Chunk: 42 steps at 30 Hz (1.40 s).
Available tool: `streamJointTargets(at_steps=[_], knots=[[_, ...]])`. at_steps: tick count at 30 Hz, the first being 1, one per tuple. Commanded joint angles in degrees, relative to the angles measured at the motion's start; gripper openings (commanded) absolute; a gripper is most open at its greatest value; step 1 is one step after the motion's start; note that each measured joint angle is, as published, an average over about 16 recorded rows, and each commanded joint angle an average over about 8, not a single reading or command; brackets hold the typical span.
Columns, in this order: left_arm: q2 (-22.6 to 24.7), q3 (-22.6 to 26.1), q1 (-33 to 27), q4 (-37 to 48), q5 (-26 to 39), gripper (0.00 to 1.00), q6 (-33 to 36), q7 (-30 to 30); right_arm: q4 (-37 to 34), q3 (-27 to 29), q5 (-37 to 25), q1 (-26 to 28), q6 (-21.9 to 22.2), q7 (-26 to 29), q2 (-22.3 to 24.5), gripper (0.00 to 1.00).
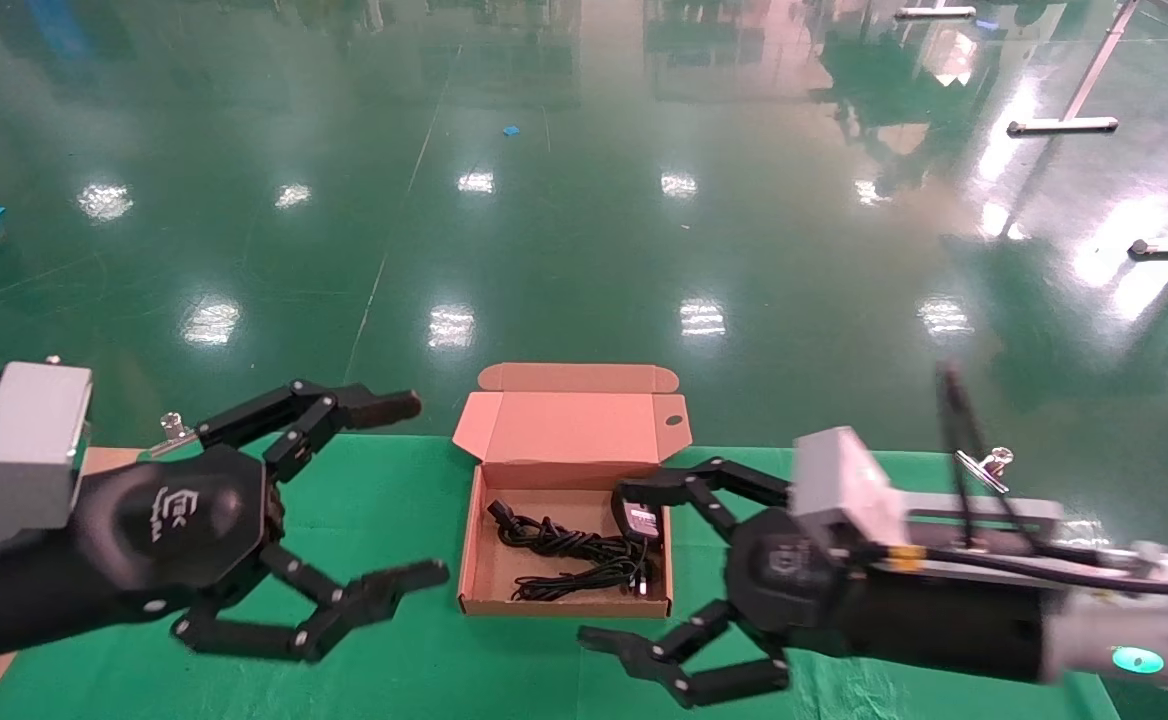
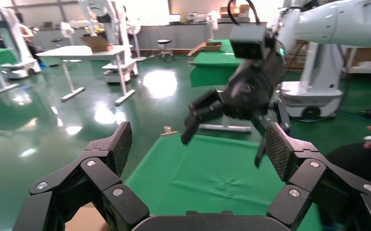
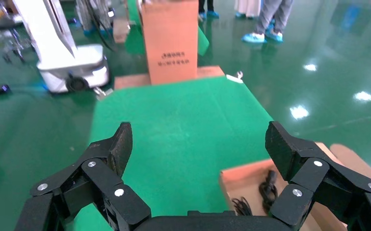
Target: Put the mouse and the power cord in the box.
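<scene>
Your right gripper (image 1: 619, 560) has its jaws spread wide and empty, hovering just right of the box (image 1: 479, 585), with its far finger reaching over the box's right wall beside the mouse. Your left gripper (image 1: 399, 490) also has its jaws wide with nothing between them, held left of the box and apart from it, above the green cloth (image 1: 394, 680) on the bench.

Look into the box: the power cord (image 1: 564, 555) lies coiled on its floor, one plug end toward the far left corner. The mouse (image 1: 641, 521) sits against the right wall at the far side, pale label showing. The lid (image 1: 569, 425) stands open at the far edge, tuck flap up. Your right wrist view catches the cord (image 3: 269, 188) inside the box's corner (image 3: 231, 175).
</scene>
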Motion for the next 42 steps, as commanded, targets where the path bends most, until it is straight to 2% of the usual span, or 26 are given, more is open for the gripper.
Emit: streamJointTargets(at_steps=[1,11,18,42], knots=[[-0.7,-0.7,0.6,-2.2,0.2,1.0,0.1,-2.2,1.3,2.1,1.2,-1.0,-1.6,1.0,1.4,1.0],[-4.1,-4.2,3.6,-13.4,1.1,1.0,0.7,-12.9,7.9,12.4,7.4,-6.2,-9.5,6.0,8.7,1.0],[-5.1,-5.2,4.6,-17.3,1.3,1.0,0.9,-16.2,10.9,17.1,10.3,-8.6,-13.1,8.1,12.0,1.0],[-5.0,-5.1,4.5,-16.5,1.4,1.0,0.8,-15.8,10.4,16.3,9.7,-8.2,-12.4,7.8,11.4,1.0]])
